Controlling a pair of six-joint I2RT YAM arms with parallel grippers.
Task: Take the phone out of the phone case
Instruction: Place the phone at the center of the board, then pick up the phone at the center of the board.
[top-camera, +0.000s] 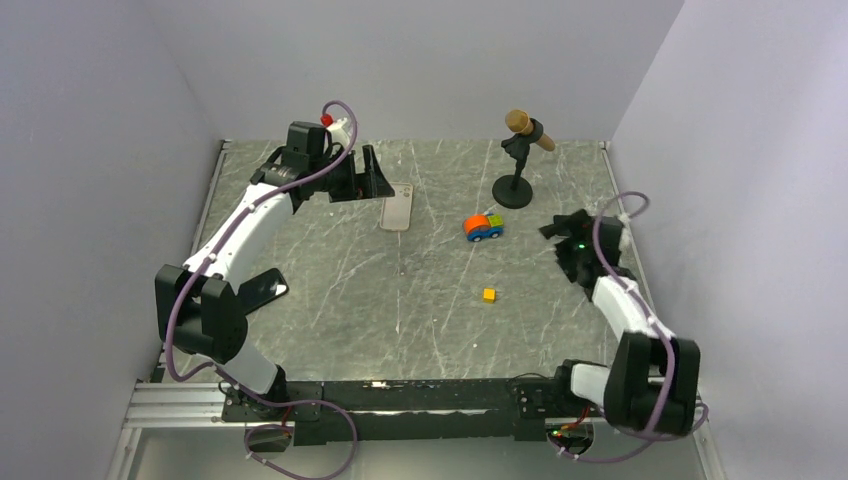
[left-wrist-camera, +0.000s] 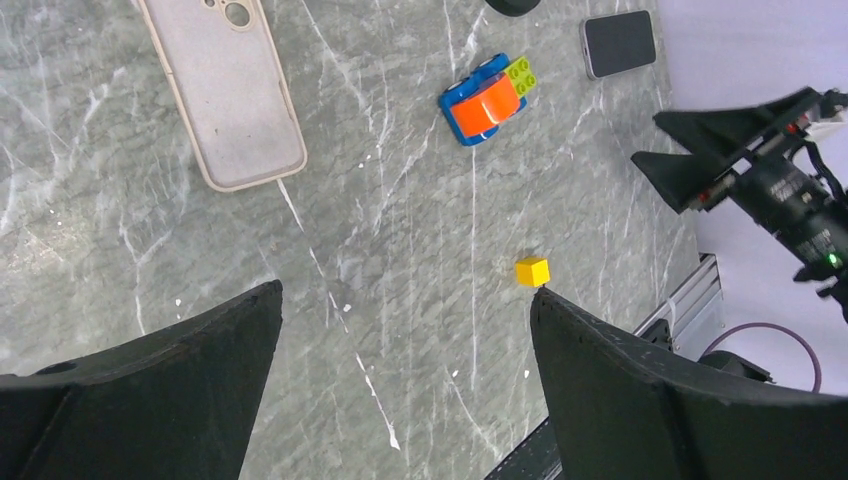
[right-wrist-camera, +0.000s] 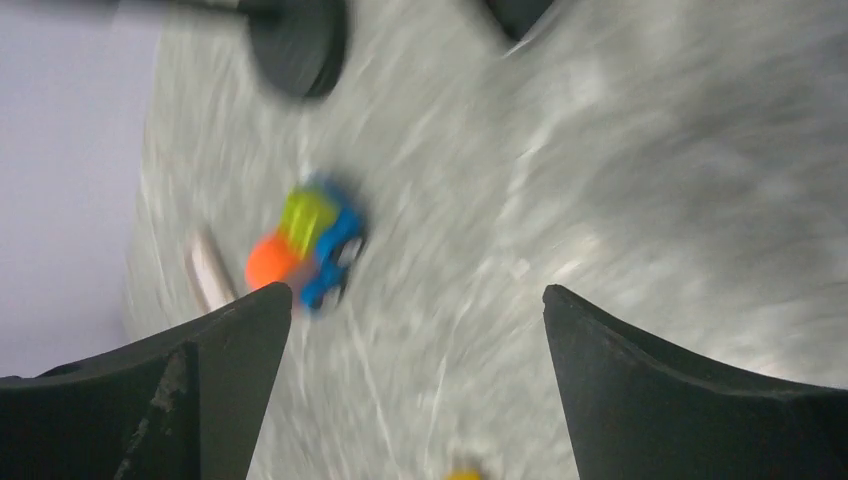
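The beige phone case (top-camera: 397, 207) lies flat and empty at the back left of the table, also the phone case (left-wrist-camera: 228, 95) in the left wrist view. The dark phone (left-wrist-camera: 618, 43) lies apart from it on the table, beyond the toy car and close to the right gripper (left-wrist-camera: 646, 138). In the top view I cannot make out the phone under the right gripper (top-camera: 562, 232). My left gripper (top-camera: 368, 178) hovers just left of the case, open and empty, its fingers wide apart (left-wrist-camera: 405, 290). The right gripper (right-wrist-camera: 416, 292) is open and empty in a blurred view.
An orange and blue toy car (top-camera: 483, 227) sits mid-table, with a small yellow cube (top-camera: 489, 294) nearer the front. A microphone on a black round stand (top-camera: 517, 160) is at the back right. Walls close in on both sides and at the back.
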